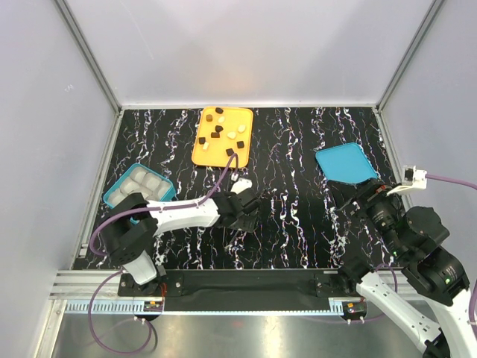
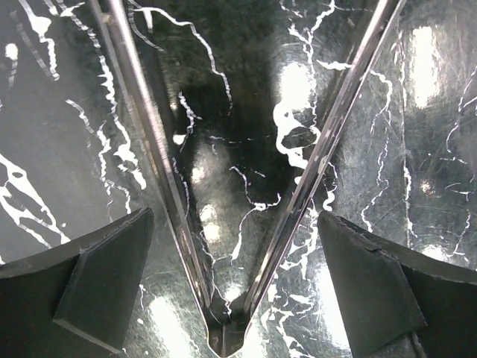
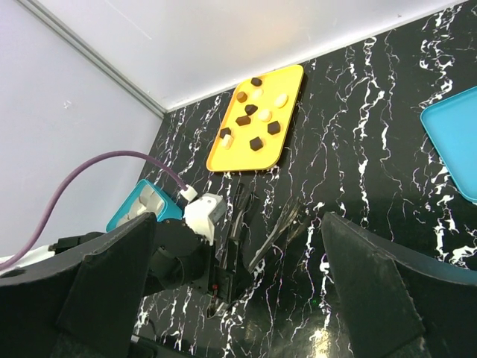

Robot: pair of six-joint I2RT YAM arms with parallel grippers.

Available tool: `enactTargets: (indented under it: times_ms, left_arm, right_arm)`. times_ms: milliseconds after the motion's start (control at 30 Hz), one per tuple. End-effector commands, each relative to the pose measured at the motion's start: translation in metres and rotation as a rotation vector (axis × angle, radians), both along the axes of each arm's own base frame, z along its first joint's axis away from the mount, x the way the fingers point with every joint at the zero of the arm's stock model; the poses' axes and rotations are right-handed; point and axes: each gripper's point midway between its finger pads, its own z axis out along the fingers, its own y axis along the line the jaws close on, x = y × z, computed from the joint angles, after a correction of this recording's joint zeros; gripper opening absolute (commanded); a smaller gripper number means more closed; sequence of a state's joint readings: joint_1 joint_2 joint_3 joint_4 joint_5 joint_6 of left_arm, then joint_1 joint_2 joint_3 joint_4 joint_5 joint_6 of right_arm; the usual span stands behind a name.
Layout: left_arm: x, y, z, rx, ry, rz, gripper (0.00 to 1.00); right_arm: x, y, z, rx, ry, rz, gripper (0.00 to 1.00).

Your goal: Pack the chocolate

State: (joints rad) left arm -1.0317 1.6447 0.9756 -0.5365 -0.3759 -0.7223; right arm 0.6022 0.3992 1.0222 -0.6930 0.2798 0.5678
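The chocolate (image 1: 221,133), dark cubes and pale rounds, lies scattered on a flat yellow tray (image 1: 205,155) at the back of the table; it also shows in the right wrist view as chocolate (image 3: 253,119). My left gripper (image 1: 247,209) hangs low over the table's middle, open. In the left wrist view a pair of metal tongs (image 2: 313,171) lies as a V between my left gripper's (image 2: 235,224) fingers, its hinge nearest the camera, with a gap on each side. My right gripper (image 3: 238,231) is raised at the right, open and holding nothing.
A teal compartmented box (image 1: 138,186) with pale inserts stands at the left, beside the left arm. Its teal lid (image 1: 345,164) lies flat at the right, just beyond my right gripper (image 1: 359,203). White walls close off the black marbled table on three sides.
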Motion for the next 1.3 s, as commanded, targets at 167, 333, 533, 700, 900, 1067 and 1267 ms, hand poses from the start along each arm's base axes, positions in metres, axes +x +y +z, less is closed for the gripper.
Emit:
enactTargets:
  times_ms: [167,333,533,700,900,1067,1267]
  left_arm:
    - [0.0,-0.023,0.001,-0.094,0.045,-0.088,0.99]
    - [-0.001,-0.016,-0.007,-0.04,0.069,-0.107,0.99]
    - [-0.001,-0.007,-0.01,0.012,0.074,-0.093,0.97]
    - [0.002,-0.011,-0.01,0.01,0.061,-0.139,0.95]
    - [-0.001,-0.015,-0.015,-0.016,0.086,-0.171,0.89]
    - [-0.002,-0.011,-0.02,-0.007,0.109,-0.153,0.87]
    - [-0.002,-0.005,-0.027,0.011,0.13,-0.117,0.84]
  right_arm:
    - [0.003,-0.008,0.007,0.007,-0.035,-0.044,1.0]
    - [0.002,-0.007,0.007,0.01,-0.034,-0.038,1.0]
    - [0.002,-0.007,0.006,0.016,-0.032,-0.038,1.0]
    - [0.003,-0.005,0.006,0.02,-0.031,-0.034,1.0]
    - [0.003,-0.005,0.007,0.021,-0.032,-0.037,0.99]
    - [0.002,-0.007,0.004,0.021,-0.027,-0.042,0.99]
    - [0.002,-0.008,0.003,0.02,-0.026,-0.046,0.99]
